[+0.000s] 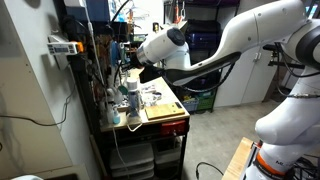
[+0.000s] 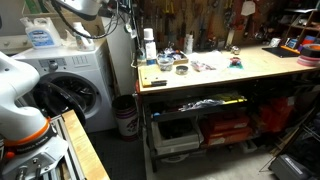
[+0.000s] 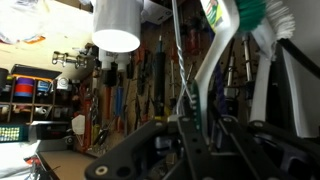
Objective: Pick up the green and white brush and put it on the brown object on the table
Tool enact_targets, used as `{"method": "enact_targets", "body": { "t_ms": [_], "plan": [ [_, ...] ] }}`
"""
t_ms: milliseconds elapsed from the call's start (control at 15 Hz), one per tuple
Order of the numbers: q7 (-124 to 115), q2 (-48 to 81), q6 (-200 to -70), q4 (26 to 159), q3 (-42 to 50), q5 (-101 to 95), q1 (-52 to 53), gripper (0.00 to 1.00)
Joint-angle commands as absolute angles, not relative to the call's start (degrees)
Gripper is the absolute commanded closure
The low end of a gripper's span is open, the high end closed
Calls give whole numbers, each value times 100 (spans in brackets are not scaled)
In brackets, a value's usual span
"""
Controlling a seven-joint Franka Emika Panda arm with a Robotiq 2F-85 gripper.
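In the wrist view my gripper (image 3: 210, 120) is shut on the handle of the green and white brush (image 3: 238, 18). The handle runs from between the jaws to the green and white head at the upper right. In an exterior view the gripper (image 1: 134, 73) hangs above the back of the small bench, over the bottles. The brown object (image 1: 163, 110), a flat tan board, lies on the bench's front right part, lower than the gripper and nearer the front. The brush itself is too small to make out in both exterior views.
A white bottle (image 1: 133, 97) and small clutter stand on the bench behind the board; the bottle also shows in the wrist view (image 3: 117, 25). A tool wall is behind. A washing machine (image 2: 70, 85) stands beside the long workbench (image 2: 250, 68).
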State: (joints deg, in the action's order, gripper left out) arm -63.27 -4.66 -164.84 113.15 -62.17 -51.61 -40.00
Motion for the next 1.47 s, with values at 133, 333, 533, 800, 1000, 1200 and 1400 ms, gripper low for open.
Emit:
{"method": "enact_targets", "body": {
  "t_ms": [133, 333, 533, 800, 1000, 1200, 1400],
  "plan": [
    [-6494, -321, -16371, 11210, -6299, -5287, -4033, 96],
    [-6514, -388, -16409, 11218, -6280, -5267, -4025, 96],
    [-6492, -455, -16437, 11224, -6266, -5226, -4009, 96],
    [-6508, -528, -16432, 11238, -6254, -5205, -4016, 96],
    [-6495, -589, -16447, 11269, -6232, -5158, -4006, 96],
    [-6469, -677, -16534, 11308, -6201, -5106, -3986, 96],
    [-6558, -937, -16532, 11387, -6146, -5172, -4030, 96]
  ]
}}
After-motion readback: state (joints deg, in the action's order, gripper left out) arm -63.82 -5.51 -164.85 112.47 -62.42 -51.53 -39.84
